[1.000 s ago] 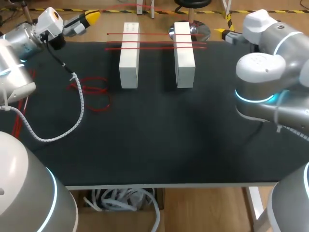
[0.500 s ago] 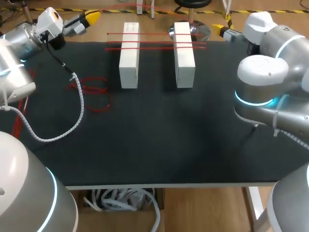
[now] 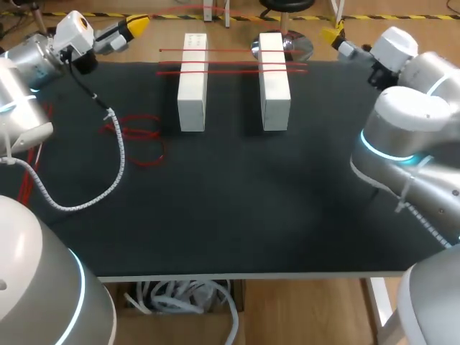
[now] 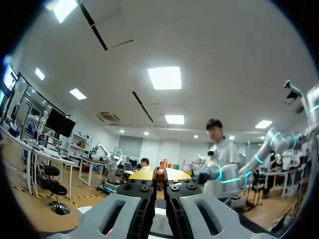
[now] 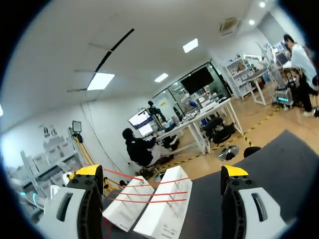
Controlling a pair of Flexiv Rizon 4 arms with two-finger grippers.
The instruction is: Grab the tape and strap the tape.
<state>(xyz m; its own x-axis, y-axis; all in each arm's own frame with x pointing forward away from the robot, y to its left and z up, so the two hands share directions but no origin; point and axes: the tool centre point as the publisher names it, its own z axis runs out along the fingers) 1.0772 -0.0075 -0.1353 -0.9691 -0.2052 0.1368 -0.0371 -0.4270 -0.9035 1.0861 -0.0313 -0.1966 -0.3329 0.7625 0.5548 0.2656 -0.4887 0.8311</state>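
Red tape (image 3: 231,51) is stretched across two white blocks (image 3: 192,93) at the counter's (image 3: 237,215) far edge, and a loose coil (image 3: 141,141) is laid near its left edge. The left hand (image 3: 134,26), pressed together, is held past the far left corner. The right hand (image 3: 333,35), spread wide, is held past the far edge near the tape's right ends.

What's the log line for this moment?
left gripper: shut, near table far-left corner | right gripper: open, near far-right corner | loose tape: on table, left, ungrasped | taut tape: across blocks
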